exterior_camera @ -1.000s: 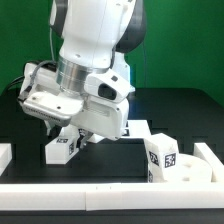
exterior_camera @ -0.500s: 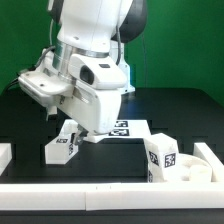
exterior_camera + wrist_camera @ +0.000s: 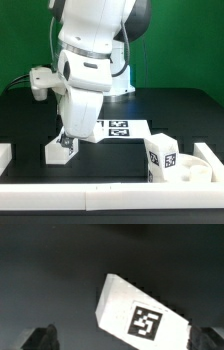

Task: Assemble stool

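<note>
A short white stool leg (image 3: 62,149) with a square tag lies on the black table at the exterior view's left. My gripper (image 3: 70,134) hangs just above it, mostly hidden by the hand. In the wrist view the leg (image 3: 140,314) runs slantwise between the two dark fingertips (image 3: 42,339), which stand wide apart on either side of it. The gripper (image 3: 125,340) is open and holds nothing. More white tagged stool parts (image 3: 165,160) stand at the exterior view's right, near the front rail. I can see the round seat among them.
The marker board (image 3: 118,128) lies flat behind the leg, mid-table. A long white rail (image 3: 110,192) runs along the front, with shorter white rails at the left (image 3: 5,155) and right (image 3: 208,153). A green wall stands behind the arm's base.
The hand has swung from a tilted pose to pointing down and has risen a little over the leg at the exterior view's left. The leg and the other parts have not moved.
</note>
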Available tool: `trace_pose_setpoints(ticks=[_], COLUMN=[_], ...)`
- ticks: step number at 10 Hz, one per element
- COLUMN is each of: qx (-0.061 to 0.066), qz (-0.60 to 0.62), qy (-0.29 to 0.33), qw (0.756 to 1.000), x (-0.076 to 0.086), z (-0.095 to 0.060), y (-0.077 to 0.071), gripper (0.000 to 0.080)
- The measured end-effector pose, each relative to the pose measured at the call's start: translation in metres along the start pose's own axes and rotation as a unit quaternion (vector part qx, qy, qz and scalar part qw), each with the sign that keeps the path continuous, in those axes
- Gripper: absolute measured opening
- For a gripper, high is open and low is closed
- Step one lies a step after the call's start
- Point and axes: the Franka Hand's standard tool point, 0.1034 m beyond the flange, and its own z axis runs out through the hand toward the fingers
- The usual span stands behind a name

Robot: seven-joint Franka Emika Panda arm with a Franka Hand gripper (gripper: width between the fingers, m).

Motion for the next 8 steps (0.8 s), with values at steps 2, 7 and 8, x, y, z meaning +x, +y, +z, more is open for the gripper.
trace_pose_setpoints(ticks=[2, 7, 8], qx=[0.002, 0.031, 0.033], qz=[0.108, 0.433, 0.466], qy=[-0.001, 0.015, 0.017], qw=[0.994, 0.901, 0.884], x=[-0.005, 0.003, 0.004], z=[-0.006, -0.006, -0.006], y=[0.006, 0.011, 0.013], gripper=[0.0649, 0.0649, 0.0649])
